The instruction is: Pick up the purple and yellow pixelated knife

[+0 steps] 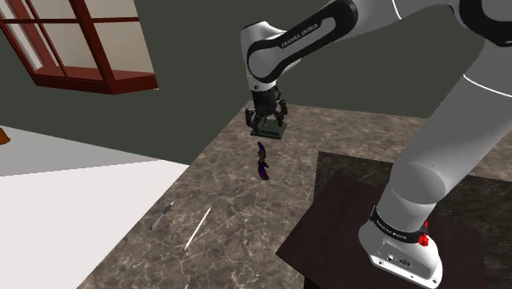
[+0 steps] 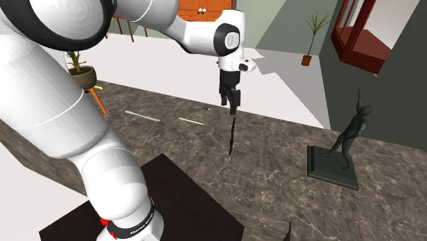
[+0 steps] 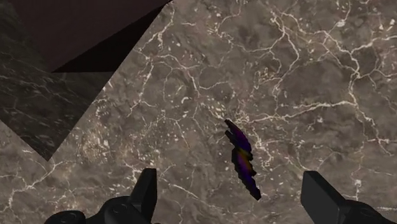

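Directly under the gripper, on the marble counter, lies the purple-yellow knife, not touched. The fingers stand wide apart w/ nothing held. The knife's long axis runs oblique to the line btw. the fingers, so I judge a small wrist turn is needed, then a straight descent.

I see brown marble desk | red-framed window in dark grey-green wall | white floor | potted plant
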